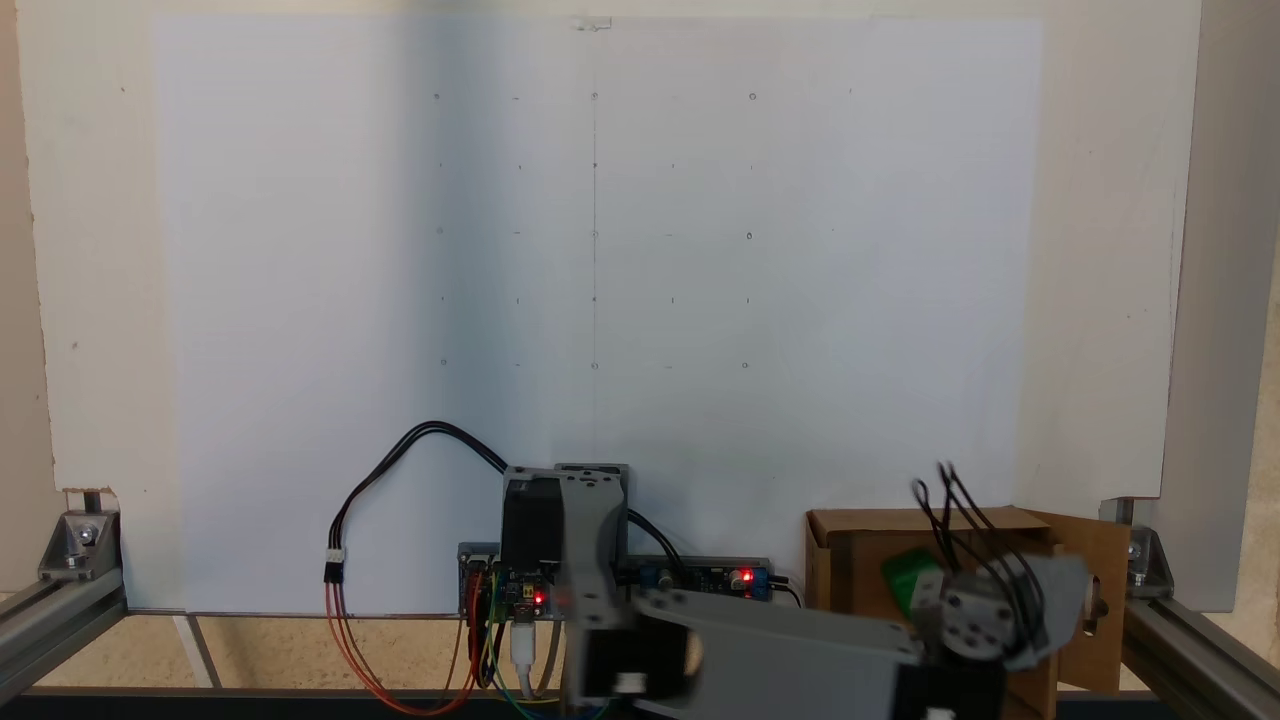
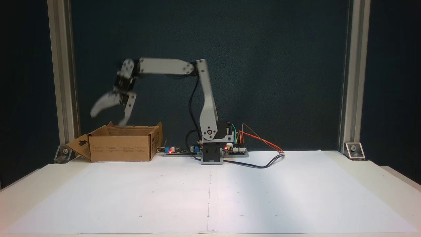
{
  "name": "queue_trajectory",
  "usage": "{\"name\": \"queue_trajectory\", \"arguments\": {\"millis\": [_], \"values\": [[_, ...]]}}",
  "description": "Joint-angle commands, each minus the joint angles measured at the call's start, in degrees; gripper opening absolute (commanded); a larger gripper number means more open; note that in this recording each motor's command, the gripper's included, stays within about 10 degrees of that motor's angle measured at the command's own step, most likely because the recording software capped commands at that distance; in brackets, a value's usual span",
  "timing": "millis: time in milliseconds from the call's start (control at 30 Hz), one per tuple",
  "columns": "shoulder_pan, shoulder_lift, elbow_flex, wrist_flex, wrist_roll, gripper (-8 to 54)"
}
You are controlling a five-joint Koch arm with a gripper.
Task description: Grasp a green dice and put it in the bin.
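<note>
The bin (image 1: 848,562) is a brown cardboard box with open flaps, at the lower right in one fixed view and at the left (image 2: 121,148) in the other. My gripper (image 2: 108,118) hangs just above the bin's opening, its jaws partly open with nothing between them; the outer jaw is motion-blurred. From above, the gripper (image 1: 1000,595) sits over the bin. The green dice (image 1: 905,578) shows as a blurred green patch inside the bin's opening, just beside the gripper and free of the jaws. I cannot tell whether it is resting or falling.
The arm's base (image 2: 212,153) and its circuit boards with red lights (image 1: 540,597) stand at the table's back edge beside the bin. Loose cables (image 1: 400,470) loop onto the white paper sheet (image 2: 210,194). Aluminium frame posts (image 2: 61,82) rise at the corners.
</note>
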Motion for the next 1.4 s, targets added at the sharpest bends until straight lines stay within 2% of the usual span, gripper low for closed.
{"name": "queue_trajectory", "arguments": {"millis": [0,167,433,533,733,1167,1367], "values": [[-6.68,8.61,-1.49,-0.88,2.99,42.3],[-25.31,17.67,-1.49,-0.79,12.48,42.3],[-58.43,22.76,0.35,-0.88,18.02,42.5],[-70.91,24.96,1.32,-0.97,24.79,42.5],[-88.59,31.55,11.69,-9.76,27.69,42.9],[-92.11,51.06,34.89,-35.07,27.77,45.4],[-91.05,51.94,39.55,-43.15,27.69,47.3]]}}
